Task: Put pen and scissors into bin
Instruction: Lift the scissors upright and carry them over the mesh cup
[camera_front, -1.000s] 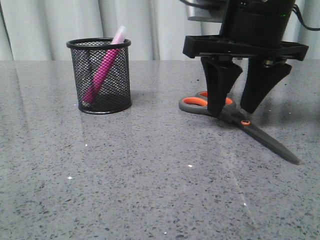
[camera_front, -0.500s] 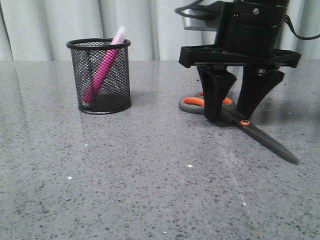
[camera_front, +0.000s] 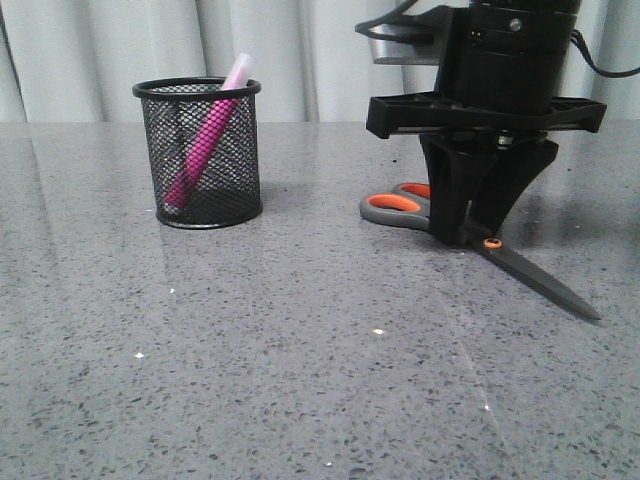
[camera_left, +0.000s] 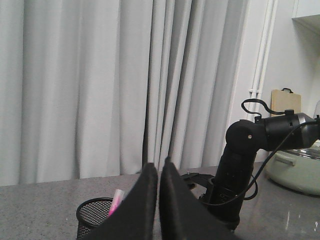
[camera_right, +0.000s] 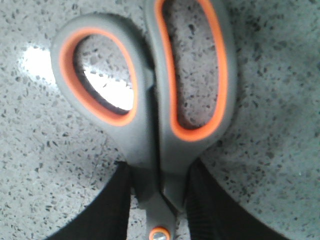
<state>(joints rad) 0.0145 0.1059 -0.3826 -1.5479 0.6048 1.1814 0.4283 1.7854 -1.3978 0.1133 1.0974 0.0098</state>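
The black mesh bin (camera_front: 199, 153) stands at the left of the table with the magenta pen (camera_front: 208, 140) leaning inside it, its whitish cap above the rim. The bin (camera_left: 97, 216) and pen cap (camera_left: 117, 197) also show in the left wrist view. The scissors (camera_front: 520, 265) lie flat on the table at the right, orange-lined handles toward the back. My right gripper (camera_front: 465, 238) stands straight down over them, its fingers closed on the neck between handles and pivot. In the right wrist view the scissors (camera_right: 155, 95) sit between the fingers (camera_right: 107, 210). My left gripper (camera_left: 158, 170) is shut and empty.
Grey speckled table (camera_front: 300, 350) with white curtains behind. A pale green pot (camera_left: 295, 167) sits beyond the right arm (camera_left: 240, 170).
The right gripper's fingers have closed from a wide straddle onto the scissors' neck. The scissors have shifted slightly on the table. Bin and pen have not moved.
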